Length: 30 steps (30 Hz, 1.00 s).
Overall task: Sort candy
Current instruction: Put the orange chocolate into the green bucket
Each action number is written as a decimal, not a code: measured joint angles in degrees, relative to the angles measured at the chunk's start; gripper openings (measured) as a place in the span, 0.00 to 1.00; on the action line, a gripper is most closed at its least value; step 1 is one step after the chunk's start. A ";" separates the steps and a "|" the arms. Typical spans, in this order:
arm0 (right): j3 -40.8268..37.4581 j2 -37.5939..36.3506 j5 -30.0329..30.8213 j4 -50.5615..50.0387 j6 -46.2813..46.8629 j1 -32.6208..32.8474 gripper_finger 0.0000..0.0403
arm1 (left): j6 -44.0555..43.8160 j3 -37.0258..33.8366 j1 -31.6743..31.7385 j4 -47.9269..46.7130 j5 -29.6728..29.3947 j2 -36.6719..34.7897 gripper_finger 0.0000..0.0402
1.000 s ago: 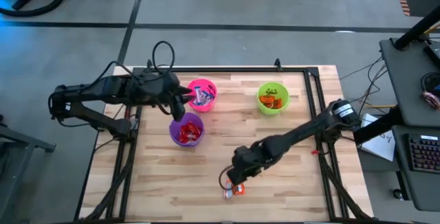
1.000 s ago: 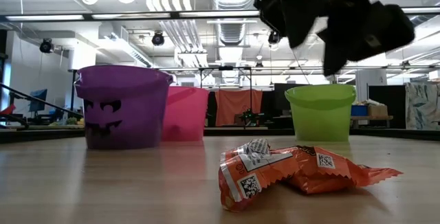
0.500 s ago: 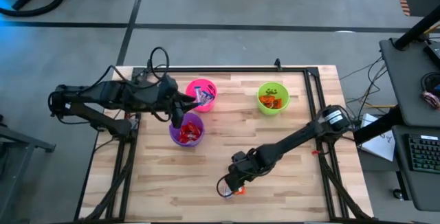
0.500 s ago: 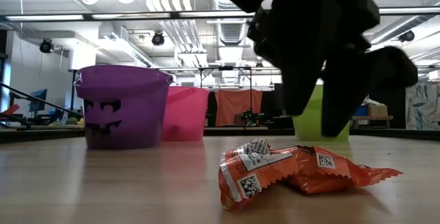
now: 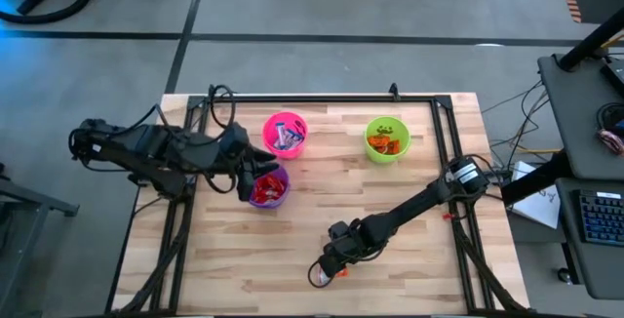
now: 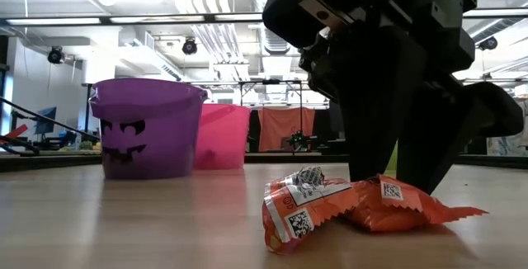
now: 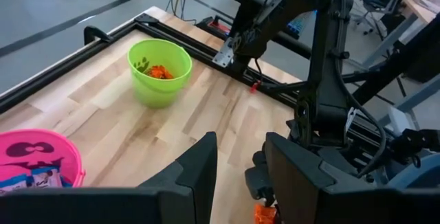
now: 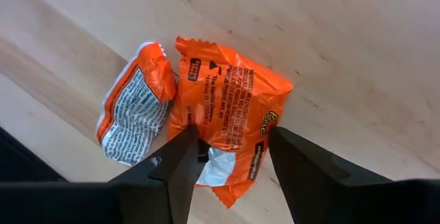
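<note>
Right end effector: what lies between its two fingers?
The right end effector is open, and one of the two orange candy wrappers lies between its fingers on the wooden table. The right wrist view shows this.

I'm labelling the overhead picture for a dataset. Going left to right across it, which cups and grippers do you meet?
Left gripper over the purple cup → pink cup → right gripper at the orange candy → green cup.
</note>
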 joint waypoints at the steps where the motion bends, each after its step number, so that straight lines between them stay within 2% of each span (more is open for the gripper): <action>1: 0.00 0.04 0.04 0.10 -0.02 0.00 0.42 | 0.02 0.00 -0.17 0.03 -0.06 0.05 0.27; 11: -0.07 -0.12 0.54 0.64 -2.70 -0.02 0.15 | 0.03 0.00 -0.64 -0.53 -0.05 0.33 0.27; 16: -0.09 -0.12 0.94 0.57 -5.54 -0.06 0.06 | -0.03 -0.11 -0.64 -0.79 -0.05 0.70 0.27; 23: -0.28 -2.01 2.84 -0.49 -8.10 -0.09 0.04 | -1.64 -0.22 -1.03 -3.21 -0.06 2.94 0.27; 30: -0.31 -9.26 10.12 -1.21 -10.55 -0.43 0.04 | -2.02 -0.22 -1.59 -2.94 -1.28 6.07 0.27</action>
